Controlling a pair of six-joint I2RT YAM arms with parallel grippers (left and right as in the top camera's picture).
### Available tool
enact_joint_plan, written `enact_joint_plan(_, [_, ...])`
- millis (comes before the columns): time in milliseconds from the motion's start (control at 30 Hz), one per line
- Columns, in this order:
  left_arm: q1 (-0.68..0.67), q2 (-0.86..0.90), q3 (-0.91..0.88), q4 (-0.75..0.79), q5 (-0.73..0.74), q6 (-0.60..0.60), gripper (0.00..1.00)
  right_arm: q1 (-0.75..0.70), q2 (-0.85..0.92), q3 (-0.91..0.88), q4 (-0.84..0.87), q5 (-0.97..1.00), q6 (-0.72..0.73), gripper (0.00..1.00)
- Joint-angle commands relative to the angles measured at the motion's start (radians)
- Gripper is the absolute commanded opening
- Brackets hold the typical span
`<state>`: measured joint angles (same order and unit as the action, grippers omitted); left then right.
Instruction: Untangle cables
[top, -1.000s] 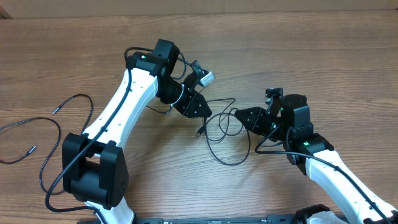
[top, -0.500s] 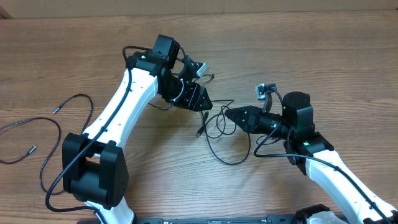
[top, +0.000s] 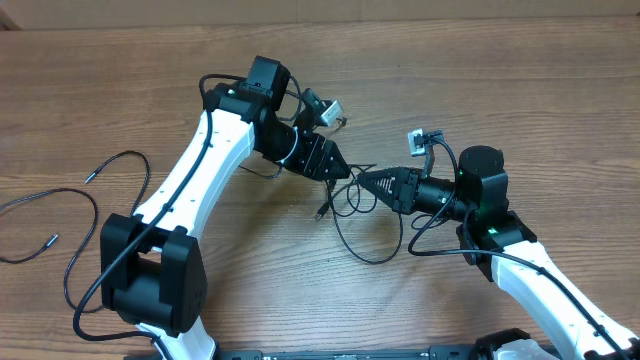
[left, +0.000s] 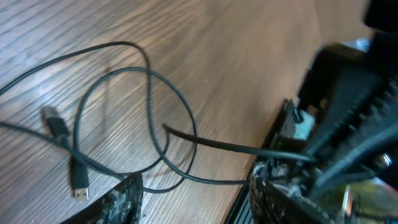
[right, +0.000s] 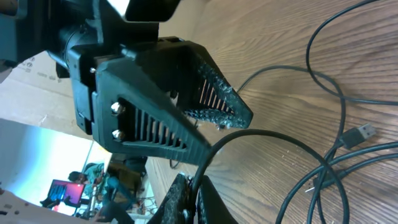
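The tangled cables (top: 352, 200) lie in loose loops at the centre of the overhead view on the table (top: 520, 80), the heap running top to bottom, one silver-tipped plug (top: 320, 212) pointing lower left. The right gripper (top: 362, 180) clamps one of them; the left gripper (top: 339, 168), just beside it, stands wide.

Far-left cable (top: 20, 200) runs off overhead's left edge.
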<state>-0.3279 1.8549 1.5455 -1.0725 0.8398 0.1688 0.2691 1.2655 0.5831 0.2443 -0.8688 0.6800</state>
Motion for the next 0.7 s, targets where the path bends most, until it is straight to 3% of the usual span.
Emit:
enact_joint_plan(0, [-0.007,-0.011,0.021,-0.016,0.070,0.218,0.52,-0.001,-0.005,0.007,0.009,-0.035,-0.015,0.04])
enact_joint_plan(233, [-0.008,-0.011,0.020,-0.010,0.066,0.438,0.50,-0.001,-0.005,0.007,0.016,-0.076,-0.015,0.04])
enact_joint_plan(667, [-0.041,-0.011,0.020,0.013,0.071,0.578,0.55,-0.001,-0.005,0.007,0.086,-0.128,0.003,0.04])
